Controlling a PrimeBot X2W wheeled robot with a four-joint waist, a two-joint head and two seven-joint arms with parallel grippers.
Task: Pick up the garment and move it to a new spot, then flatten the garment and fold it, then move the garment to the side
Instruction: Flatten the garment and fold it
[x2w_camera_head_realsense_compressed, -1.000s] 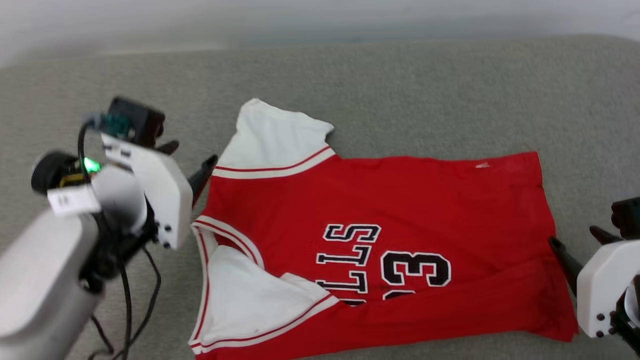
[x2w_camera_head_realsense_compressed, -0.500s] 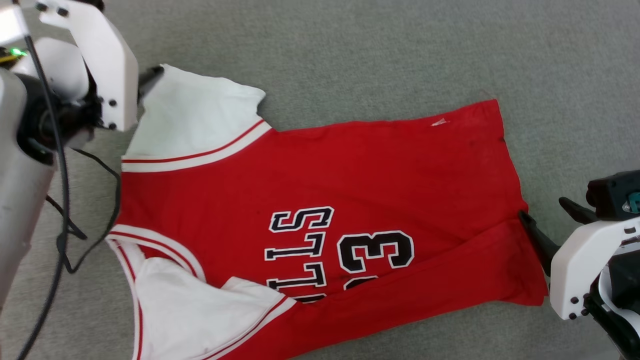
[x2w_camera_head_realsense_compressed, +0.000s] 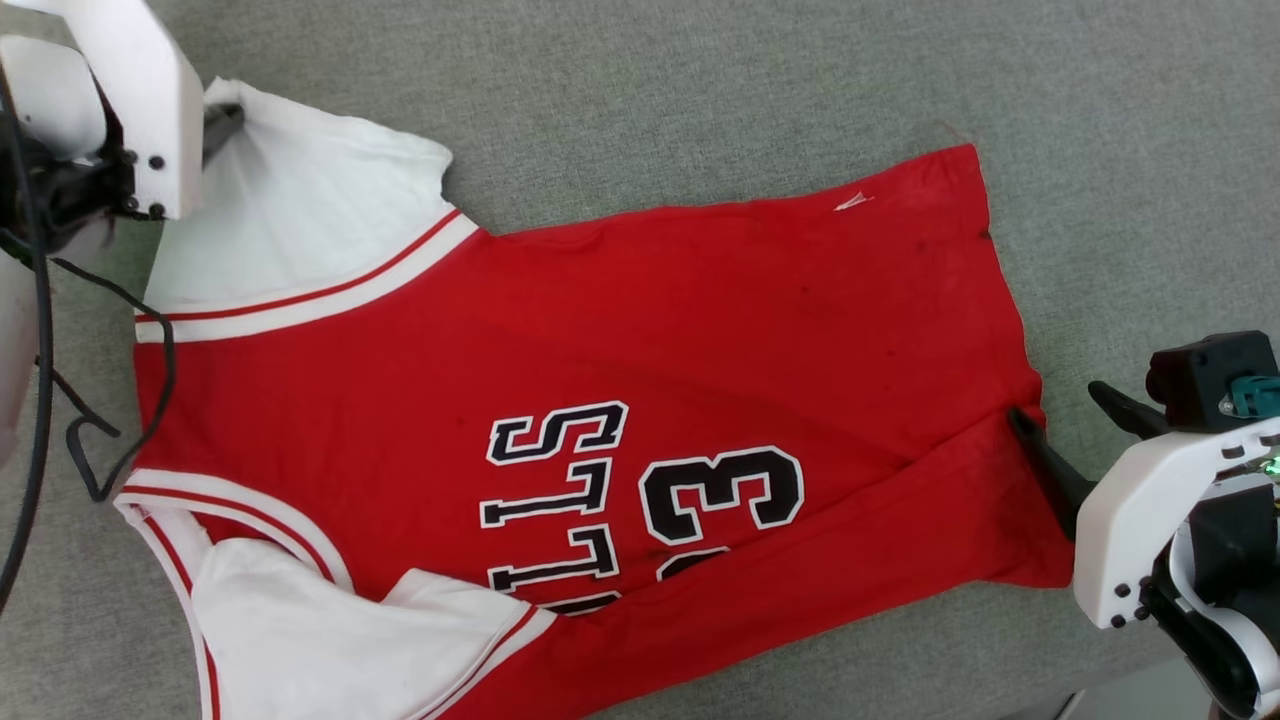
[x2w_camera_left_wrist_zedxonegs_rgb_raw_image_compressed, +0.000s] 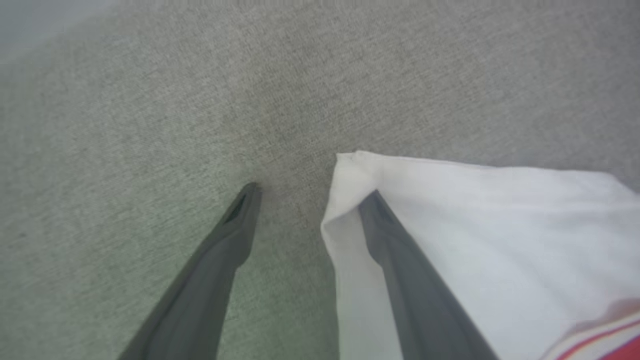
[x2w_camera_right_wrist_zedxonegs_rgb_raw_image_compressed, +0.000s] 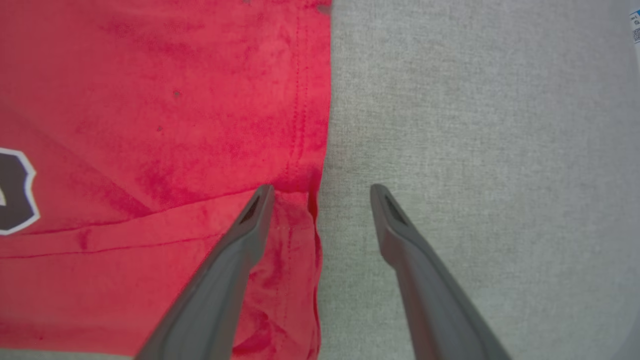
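Since a second ago our left gripper (x2w_camera_left_wrist_zedxonegs_rgb_raw_image_compressed: 312, 191) has gone from beside the shoulder seam to the far corner of the white sleeve (x2w_camera_head_realsense_compressed: 300, 210); our head camera has also dipped closer. Its jaws stand wide apart. One finger lies against the sleeve corner, whose edge curls up beside it, and the other is over the bare grey surface (x2w_camera_head_realsense_compressed: 700, 90).

Our right gripper (x2w_camera_right_wrist_zedxonegs_rgb_raw_image_compressed: 322, 188) is also spread wide and straddles the hem (x2w_camera_right_wrist_zedxonegs_rgb_raw_image_compressed: 320, 100). One finger is on red cloth where a crease meets the hem; the other is over grey surface. Neither gripper pinches anything.

The garment (x2w_camera_head_realsense_compressed: 700, 330) lies spread on the grey surface, collar toward our left, hem toward our right. Its black, white-outlined lettering (x2w_camera_head_realsense_compressed: 560, 490) and number (x2w_camera_head_realsense_compressed: 720, 495) face up. A long band along its near edge is folded over and hides part of them, and the near white sleeve lies folded onto the chest.

We see bare surface beyond the far edge and past the hem. A black cable (x2w_camera_head_realsense_compressed: 100, 440) hangs by the collar.
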